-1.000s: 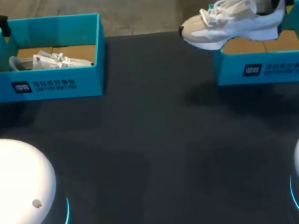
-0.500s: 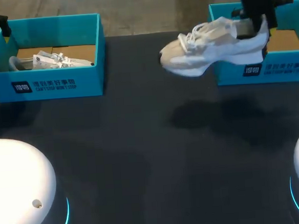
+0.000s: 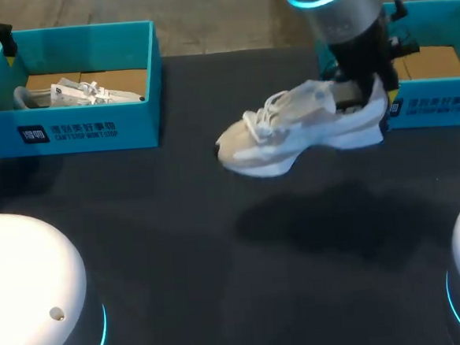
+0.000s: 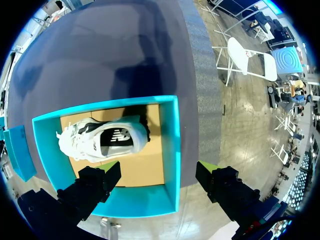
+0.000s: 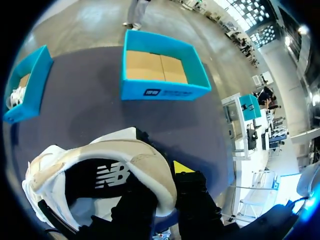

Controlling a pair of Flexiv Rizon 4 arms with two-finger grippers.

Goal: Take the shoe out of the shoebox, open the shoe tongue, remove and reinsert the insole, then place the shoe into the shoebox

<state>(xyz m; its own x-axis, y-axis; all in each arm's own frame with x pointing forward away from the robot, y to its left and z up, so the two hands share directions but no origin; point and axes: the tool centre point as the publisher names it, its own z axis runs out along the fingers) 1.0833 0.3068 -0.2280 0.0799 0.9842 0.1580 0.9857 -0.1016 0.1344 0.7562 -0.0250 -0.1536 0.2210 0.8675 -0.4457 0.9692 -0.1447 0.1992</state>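
Since a second ago the right arm has swung the shoe [image 3: 298, 128] out of the right box [image 3: 431, 107], lower and toward the middle. It hangs over the table [image 3: 179, 239], toe to the left, apparently not yet set down. The right tool [image 5: 166, 195] grips its heel collar, one finger inside. Taking out looks nearly done; tongue, insole and return are all left. Farther back the left tool [image 4: 157, 176] hovers open over the left box [image 4: 170, 150], where a second shoe [image 4: 102, 142] lies.

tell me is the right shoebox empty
Empty: only bare cardboard shows inside the right shoebox; the shoe hangs outside it in the right gripper.
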